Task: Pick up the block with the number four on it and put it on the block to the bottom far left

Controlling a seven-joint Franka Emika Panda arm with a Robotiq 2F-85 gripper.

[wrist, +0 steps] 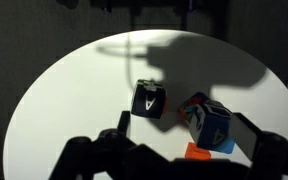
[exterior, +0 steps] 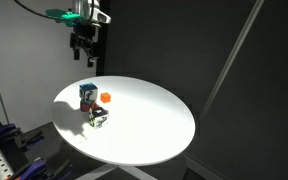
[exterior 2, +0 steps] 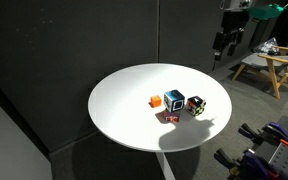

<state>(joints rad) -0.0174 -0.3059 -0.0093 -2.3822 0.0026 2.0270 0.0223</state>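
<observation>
The block with the blue top [exterior: 87, 93] [exterior 2: 173, 99] [wrist: 216, 126] appears to rest on the red and yellow block [exterior: 86, 105] [exterior 2: 168, 117] [wrist: 191, 104], which shows only as a red edge beneath it. My gripper [exterior: 82, 56] [exterior 2: 221, 48] [wrist: 185, 122] hangs high above the table, away from the blocks, open and empty. In the wrist view its two dark fingers stand wide apart at the bottom of the picture.
A round white table [exterior: 154, 125] [exterior 2: 124, 115] carries everything. A black-and-white cube [exterior: 99, 117] [exterior 2: 195, 104] [wrist: 149, 100] sits next to the stack. A small orange piece [exterior: 106, 97] [exterior 2: 155, 101] [wrist: 198, 152] lies close by. A wooden armchair [exterior 2: 264, 65] stands behind the table.
</observation>
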